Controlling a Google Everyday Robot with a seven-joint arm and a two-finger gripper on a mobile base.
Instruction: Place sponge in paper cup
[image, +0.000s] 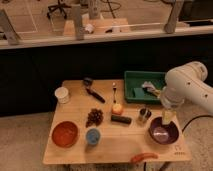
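Hanging above purple bowl (164, 134), far right: gripper (167, 120), jaws open, sponge in green tray. Paper cup (62, 94): far left, well apart. Hazards: long carry across crowded table (125, 147); sponge slipping free early; light cup tipping if nudged.

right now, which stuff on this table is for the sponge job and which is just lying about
For the job: sponge, in the green tray; paper cup, white, on the left side.

Lying about: purple bowl, green tray, red bowl, blue cup, grapes, black bar.
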